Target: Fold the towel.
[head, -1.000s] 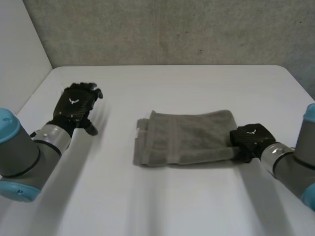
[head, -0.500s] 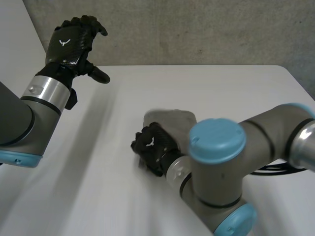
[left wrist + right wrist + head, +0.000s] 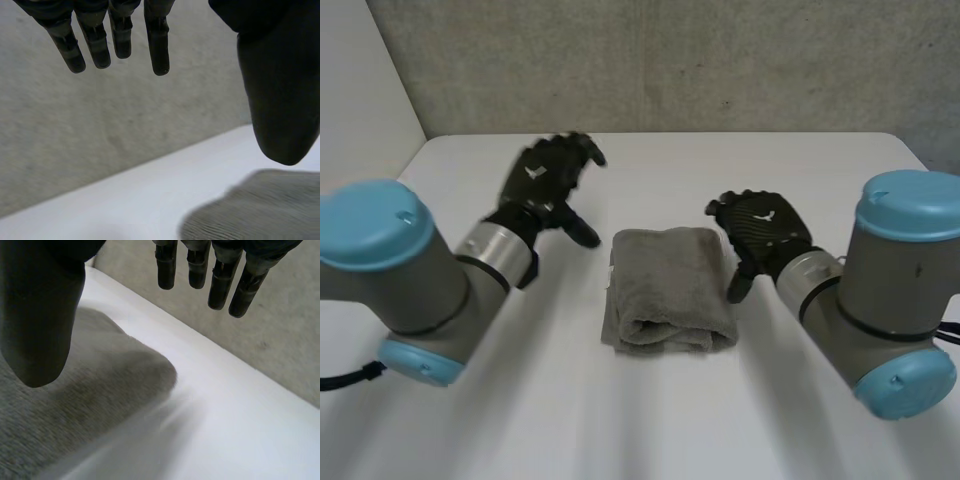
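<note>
Grey terry towel (image 3: 668, 290), folded, middle of white table (image 3: 820, 170): likely limp, light; pinch corners.
Left hand (image 3: 545, 185) and right hand (image 3: 760, 228) flank it, uncurled, holding nothing.

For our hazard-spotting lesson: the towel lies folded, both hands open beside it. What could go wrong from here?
1. The thumb of the right hand hangs close to the edge of the grey towel; it could snag the cloth and drag the fold open.
2. The towel's near edge looks bulky and uneven, so the layers might slip apart.
</note>
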You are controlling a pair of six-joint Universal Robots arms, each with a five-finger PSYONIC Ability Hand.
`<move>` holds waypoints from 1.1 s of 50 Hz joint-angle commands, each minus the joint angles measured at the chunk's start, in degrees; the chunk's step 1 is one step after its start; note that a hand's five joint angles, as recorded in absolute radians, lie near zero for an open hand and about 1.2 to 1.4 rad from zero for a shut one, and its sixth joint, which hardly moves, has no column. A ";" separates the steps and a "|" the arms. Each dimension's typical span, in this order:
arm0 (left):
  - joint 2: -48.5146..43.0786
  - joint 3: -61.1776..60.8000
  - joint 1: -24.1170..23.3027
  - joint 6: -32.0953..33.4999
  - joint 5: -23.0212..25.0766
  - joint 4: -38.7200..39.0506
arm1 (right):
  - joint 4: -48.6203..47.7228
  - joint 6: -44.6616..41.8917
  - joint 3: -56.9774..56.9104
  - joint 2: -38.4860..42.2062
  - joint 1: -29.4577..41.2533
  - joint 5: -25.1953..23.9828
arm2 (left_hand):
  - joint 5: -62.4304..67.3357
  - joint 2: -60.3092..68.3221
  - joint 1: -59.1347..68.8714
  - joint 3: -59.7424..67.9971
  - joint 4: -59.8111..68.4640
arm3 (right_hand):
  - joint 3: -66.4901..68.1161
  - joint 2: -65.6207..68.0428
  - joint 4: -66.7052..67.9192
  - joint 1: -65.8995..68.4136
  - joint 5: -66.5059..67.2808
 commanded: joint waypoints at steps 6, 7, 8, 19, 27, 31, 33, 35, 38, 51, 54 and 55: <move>-6.02 0.10 -3.89 0.06 0.20 -3.58 | -0.10 10.59 -0.78 6.55 -3.43 -7.50 | -3.06 -3.57 -4.33 -4.13 -4.32 | -4.27 -4.38 -5.00 -3.64 -3.50; -6.55 0.10 -3.89 0.06 0.11 -4.28 | -0.11 10.60 -0.78 6.55 -3.43 -7.52 | -3.06 -3.57 -4.33 -4.13 -4.32 | -4.27 -4.38 -5.00 -3.64 -3.50; -6.56 0.10 -3.89 0.06 0.11 -4.29 | -0.11 11.47 -0.78 7.08 -3.43 -8.56 | -3.06 -3.57 -4.33 -4.13 -4.32 | -4.27 -4.38 -5.00 -3.64 -3.50; -9.99 1.24 -3.89 0.06 0.11 -6.40 | -0.02 12.80 -1.66 10.60 -3.78 -9.72 | -3.23 -3.73 -4.50 -4.30 -4.49 | -4.27 -4.38 -5.00 -3.64 -3.50; -11.66 1.77 -3.81 0.06 0.11 -6.66 | 0.07 12.36 -1.92 11.04 -3.78 -9.89 | -3.06 -3.57 -4.33 -4.13 -4.32 | -4.27 -4.38 -5.00 -3.64 -3.50; -11.57 1.77 -3.81 0.06 0.11 -6.84 | 0.25 12.36 -1.92 10.60 -3.78 -9.80 | -3.06 -3.57 -4.33 -4.13 -4.32 | -4.27 -4.38 -5.00 -3.64 -3.50; -11.22 1.77 -3.81 0.06 0.11 -7.10 | 0.42 12.62 -1.92 9.81 -3.78 -9.63 | -3.06 -3.57 -4.33 -4.13 -4.32 | -4.27 -4.38 -5.00 -3.64 -3.50; -10.86 1.86 -3.81 0.06 0.11 -7.37 | 0.51 12.71 -2.01 9.11 -3.69 -9.54 | -3.06 -3.57 -4.33 -4.13 -4.32 | -4.27 -4.38 -5.00 -3.64 -3.50; -9.55 2.30 -3.72 0.06 0.11 -8.16 | 0.68 12.71 -2.01 6.66 -3.69 -9.36 | -3.23 -3.73 -4.50 -4.30 -4.49 | -4.27 -4.38 -5.00 -3.64 -3.50; 4.16 8.36 3.49 0.32 -0.33 -19.76 | 1.39 12.45 -2.98 -8.47 -4.57 -2.51 | -3.23 -3.73 -4.50 -4.30 -4.49 | -4.27 -4.38 -5.00 -3.64 -3.50; 6.63 9.94 4.37 0.06 -0.68 -23.10 | 1.83 12.36 -3.33 -11.97 -5.36 2.83 | -3.23 -3.73 -4.50 -4.30 -4.49 | -4.27 -4.38 -5.00 -3.64 -3.50; 7.93 10.55 4.54 -0.03 -0.77 -24.93 | 2.35 12.27 -3.50 -13.38 -5.36 4.77 | -3.23 -3.73 -4.50 -4.30 -4.49 | -4.27 -4.38 -5.00 -3.64 -3.50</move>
